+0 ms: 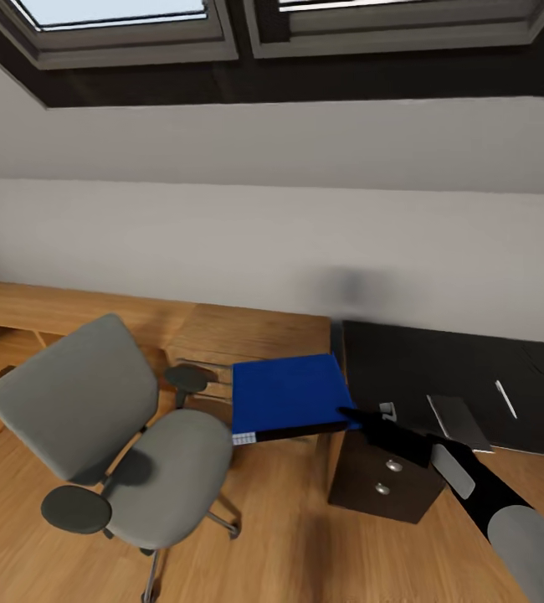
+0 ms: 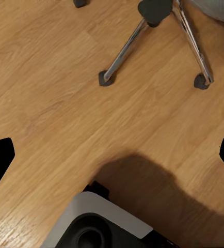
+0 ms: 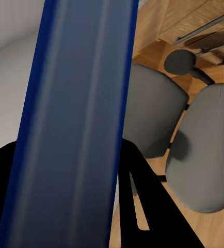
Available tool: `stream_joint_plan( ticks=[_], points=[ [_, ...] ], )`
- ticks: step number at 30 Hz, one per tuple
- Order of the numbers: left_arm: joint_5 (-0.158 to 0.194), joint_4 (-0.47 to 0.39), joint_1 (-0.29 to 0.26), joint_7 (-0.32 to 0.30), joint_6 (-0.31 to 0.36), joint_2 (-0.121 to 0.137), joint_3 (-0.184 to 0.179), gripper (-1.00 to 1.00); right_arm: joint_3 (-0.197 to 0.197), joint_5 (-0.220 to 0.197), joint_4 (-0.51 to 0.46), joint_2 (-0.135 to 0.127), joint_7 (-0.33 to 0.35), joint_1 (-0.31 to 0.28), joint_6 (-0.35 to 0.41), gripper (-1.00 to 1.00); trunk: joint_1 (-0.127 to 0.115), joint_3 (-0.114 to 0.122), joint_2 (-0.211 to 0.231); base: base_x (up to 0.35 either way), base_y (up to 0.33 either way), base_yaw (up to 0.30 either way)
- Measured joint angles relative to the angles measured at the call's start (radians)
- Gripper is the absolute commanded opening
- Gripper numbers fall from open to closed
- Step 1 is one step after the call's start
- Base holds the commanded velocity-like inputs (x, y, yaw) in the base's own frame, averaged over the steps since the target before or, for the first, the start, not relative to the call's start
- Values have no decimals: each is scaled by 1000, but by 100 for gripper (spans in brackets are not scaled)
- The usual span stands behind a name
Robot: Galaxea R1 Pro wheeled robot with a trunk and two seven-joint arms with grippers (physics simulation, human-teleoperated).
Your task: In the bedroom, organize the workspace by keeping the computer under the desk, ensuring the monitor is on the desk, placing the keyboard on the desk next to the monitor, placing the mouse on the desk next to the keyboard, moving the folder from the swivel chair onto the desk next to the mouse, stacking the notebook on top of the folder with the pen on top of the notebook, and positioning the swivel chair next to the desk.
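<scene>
The blue folder hangs flat in the air between the swivel chair and the left end of the black desk. My right gripper is shut on its right edge. In the right wrist view the folder runs between the black fingers, with the grey chair beyond it. A grey notebook and a thin white pen lie on the desk. In the left wrist view my left gripper is open over the wood floor, near the chair's chrome base.
A dark drawer unit with two round knobs stands under the desk's left end. Low oak shelving runs along the back wall behind the chair. Skylights sit in the sloped ceiling above.
</scene>
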Motion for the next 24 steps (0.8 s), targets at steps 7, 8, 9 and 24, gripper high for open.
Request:
stream_joint_plan(
  ticks=[7,8,9,24],
  points=[
    [6,0,0,0,-1,0,-101,100,0,1,0,-2,0,0,-1,-100,0,0,0,0,0,-254],
    [4,1,0,1,-1,1,-135,100,0,1,0,-4,0,0,-1,-100,0,0,0,0,0,-254],
    [3,1,0,2,0,1,-150,100,0,1,0,-5,0,0,-1,-100,0,0,0,0,0,-254],
    [2,7,0,5,4,0,-214,100,0,4,0,-13,-1,0,-3,-100,0,0,0,0,0,-252]
  ],
)
